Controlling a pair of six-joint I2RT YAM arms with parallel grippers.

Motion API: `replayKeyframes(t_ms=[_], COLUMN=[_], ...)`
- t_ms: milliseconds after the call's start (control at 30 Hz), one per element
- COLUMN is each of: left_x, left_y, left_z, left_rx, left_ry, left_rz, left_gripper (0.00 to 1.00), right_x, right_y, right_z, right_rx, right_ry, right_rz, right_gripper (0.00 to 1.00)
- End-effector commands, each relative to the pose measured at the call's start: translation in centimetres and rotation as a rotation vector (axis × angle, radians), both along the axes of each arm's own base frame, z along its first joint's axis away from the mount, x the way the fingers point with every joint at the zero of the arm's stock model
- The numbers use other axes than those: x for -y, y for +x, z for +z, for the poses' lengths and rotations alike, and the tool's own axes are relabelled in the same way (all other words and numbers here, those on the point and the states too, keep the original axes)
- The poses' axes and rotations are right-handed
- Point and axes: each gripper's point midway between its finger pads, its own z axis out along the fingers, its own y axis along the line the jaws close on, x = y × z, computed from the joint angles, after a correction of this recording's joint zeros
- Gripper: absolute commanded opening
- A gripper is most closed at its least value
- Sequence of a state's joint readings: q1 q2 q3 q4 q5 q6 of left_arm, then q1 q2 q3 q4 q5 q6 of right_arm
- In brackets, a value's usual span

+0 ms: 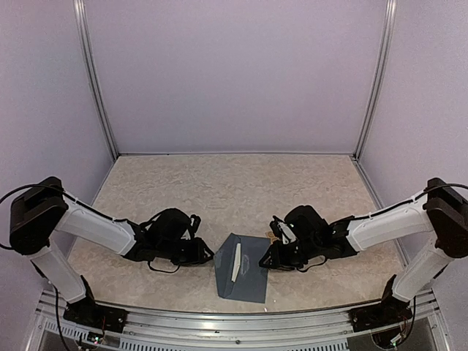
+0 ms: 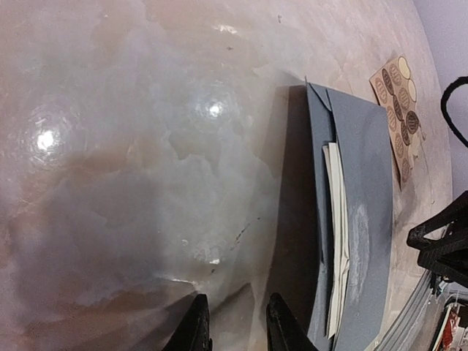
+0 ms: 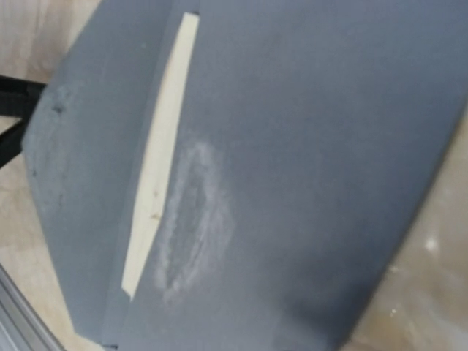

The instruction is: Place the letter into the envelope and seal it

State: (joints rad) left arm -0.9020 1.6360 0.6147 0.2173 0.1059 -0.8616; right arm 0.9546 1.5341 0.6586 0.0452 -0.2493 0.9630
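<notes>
One slate-blue envelope (image 1: 248,281) lies flat on a mottled beige, stone-patterned bench (image 1: 219,183), close to the near edge and between two robot arms, inside a booth of pale lilac walls (image 1: 234,73) with two metal uprights (image 1: 95,80) at the far corners. The envelope's long axis runs roughly from near to far, leaning slightly. Its triangular flap lies open to the left, the tip pointing at the left pincer (image 1: 206,254). One cream letter (image 1: 236,263) shows as a narrow strip along the envelope's mouth, most of it tucked inside. The right wrist view shows a pale scuffed patch (image 3: 194,219) on the envelope just beside that strip. The left pincer hovers low just beside the flap tip, its two dark fingers (image 2: 197,325) a little apart with nothing but bare bench between them. The right pincer (image 1: 268,260) sits at the envelope's right edge. Its fingers are a little apart, though its own camera is filled by the envelope and shows no fingertips. One small tan sheet of round stickers (image 2: 398,110), some dark and some pale, lies just beyond the envelope's far right corner, beside the right arm (image 1: 380,227). Overhead lights glare off the glossy surface in the left wrist view.
</notes>
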Motion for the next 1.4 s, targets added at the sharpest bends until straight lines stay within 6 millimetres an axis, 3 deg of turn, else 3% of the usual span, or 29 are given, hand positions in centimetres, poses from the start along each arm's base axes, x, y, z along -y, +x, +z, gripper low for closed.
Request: replayKeyframes(t_ms=[0,433,767,1000,1167,1367], left_x=[2.0,7.0,8.7,8.1,7.0,6.5], left_y=[-1.0,-2.2,-2.6,-2.6,-2.9,-2.8], left_z=[-0.1,2.0,0.1,-2.1,-3.1,-2.7], left_rx=[-0.003,0.019,-0.011,-0.020,-0.029,-0.015], left_ry=[-0.018,-0.087,-0.096,-0.042,0.007,0.023], left_rz=[-0.078,-0.156,-0.194,-0.185,-0.169,-0.161], left_gripper=[0.23,0.16,0.15,0.14,0.13,0.12], right_x=[-2.0,-2.3,-2.3,-2.3,0.6,6.5], right_y=[-0.2,-0.5,-0.6,-0.1,1.4,3.7], right_z=[0.1,-2.6,-2.6,-0.3,1.8,1.8], right_rx=[-0.011,-0.076,-0.076,-0.027,0.055,0.072], right_ry=[0.037,-0.009,-0.011,0.006,-0.100,-0.180], right_rz=[0.033,0.039,0.039,0.037,-0.024,-0.128], right_gripper=[0.24,0.23,0.22,0.26,0.39,0.44])
